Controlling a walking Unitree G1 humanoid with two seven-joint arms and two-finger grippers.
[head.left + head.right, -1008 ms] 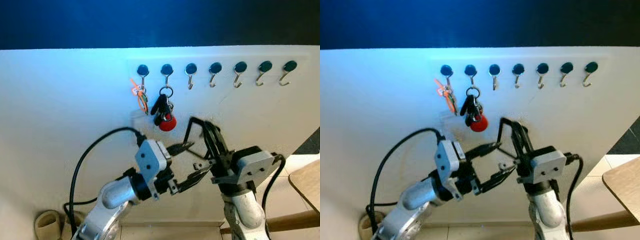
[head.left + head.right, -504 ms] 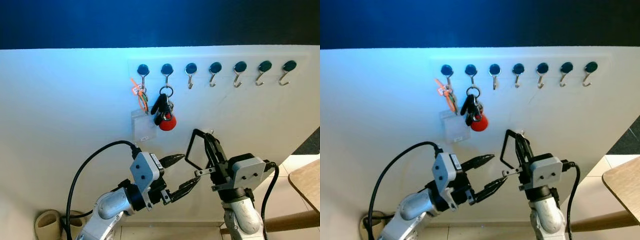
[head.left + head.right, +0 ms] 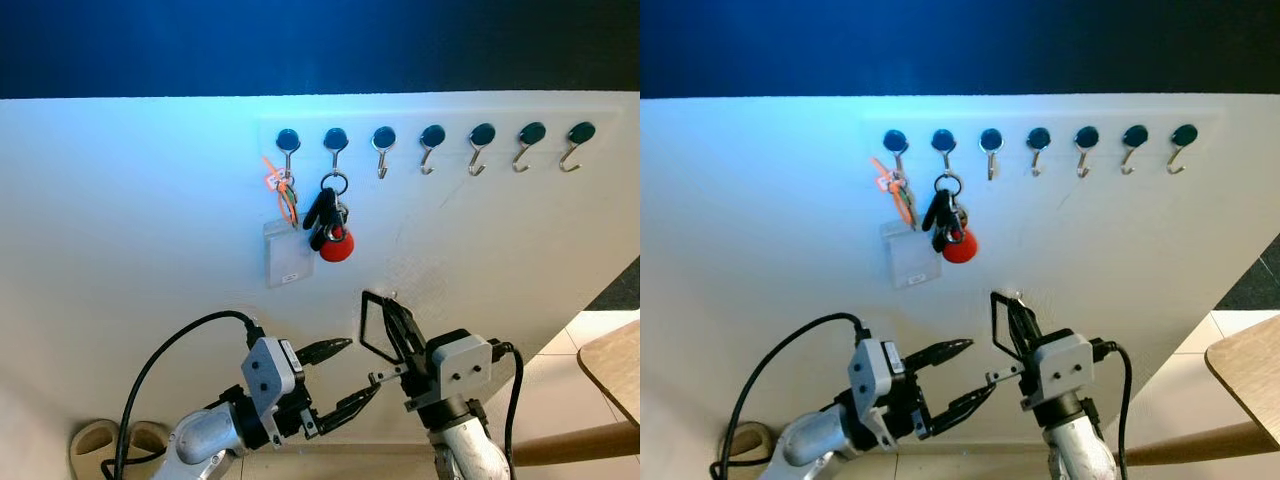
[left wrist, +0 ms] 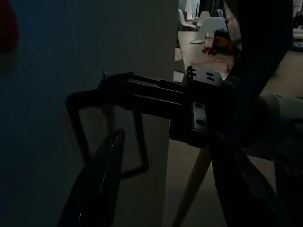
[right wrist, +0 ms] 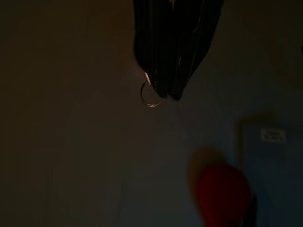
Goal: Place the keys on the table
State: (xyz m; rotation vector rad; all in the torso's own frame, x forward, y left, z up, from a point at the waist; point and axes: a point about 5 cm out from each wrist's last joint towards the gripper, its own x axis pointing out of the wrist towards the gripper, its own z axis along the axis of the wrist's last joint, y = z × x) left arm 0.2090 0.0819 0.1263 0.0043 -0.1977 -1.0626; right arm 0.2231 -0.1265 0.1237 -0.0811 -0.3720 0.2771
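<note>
Black keys point(image 3: 326, 222) with a red fob hang from the second hook point(image 3: 335, 143) on a white wall. Below them, the left end effector point(image 3: 347, 375) is spread. The right end effector point(image 3: 383, 322) points upward; whether its fingers are apart I cannot tell.

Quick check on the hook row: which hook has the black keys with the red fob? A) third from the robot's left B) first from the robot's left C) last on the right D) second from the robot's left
D: the black keys with the red fob hang from the second hook; the first holds the orange-tagged set with a clear card.
</note>
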